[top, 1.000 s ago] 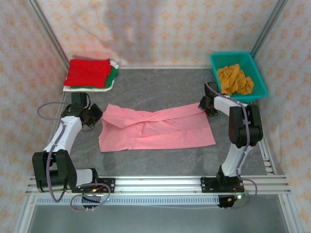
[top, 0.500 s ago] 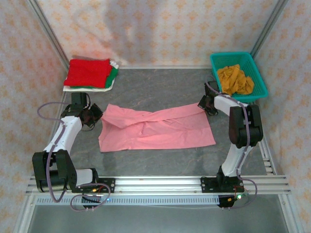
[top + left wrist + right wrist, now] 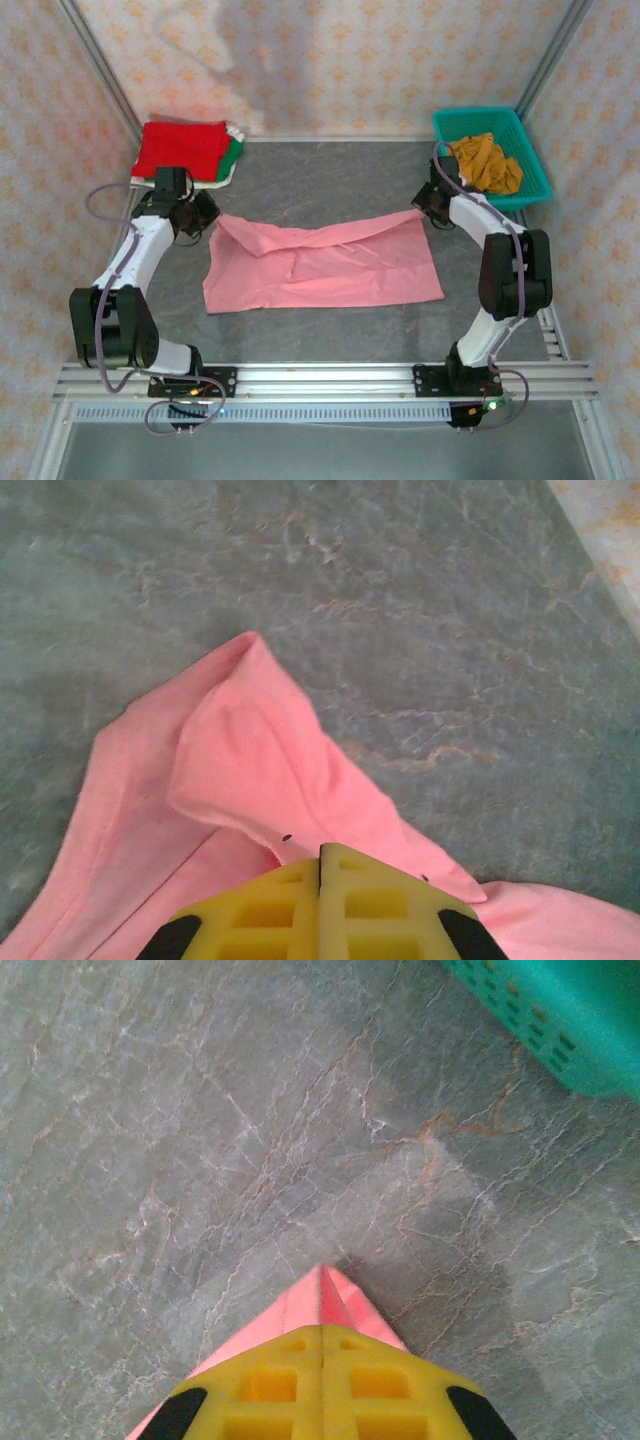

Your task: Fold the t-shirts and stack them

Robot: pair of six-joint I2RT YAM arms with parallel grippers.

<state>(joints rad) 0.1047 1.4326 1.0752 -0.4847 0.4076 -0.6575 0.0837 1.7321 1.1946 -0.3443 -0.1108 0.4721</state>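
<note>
Midway through the folding job, a pink shirt (image 3: 320,265) lies spread across the middle of the grey desk (image 3: 330,185), its far edge lifted at both ends. The left hand (image 3: 200,213) grips the far left corner and the right hand (image 3: 425,203) the far right corner. The cloth between them sags in a loose ridge over the rest of the shirt.

In the left wrist view, the left hand (image 3: 320,852) has its yellow fingers pressed together, with pink cloth bunched just ahead of them. In the right wrist view, the right hand (image 3: 322,1332) is likewise clamped tight, a small point of pink cloth poking out past its fingertips.

Three shirts look finished. A folded red shirt (image 3: 180,148) tops a neat pile in the far left corner, with a green shirt (image 3: 234,152) and a white shirt (image 3: 228,175) showing at the edges beneath it.

Two look outstanding. The pink shirt appears to be on its first fold, with further folds and the move to the pile yet to come. A mustard shirt (image 3: 485,162) lies crumpled in the teal basket (image 3: 475,113) in the far right corner, untouched. By that count the task is a little past its halfway mark.
</note>
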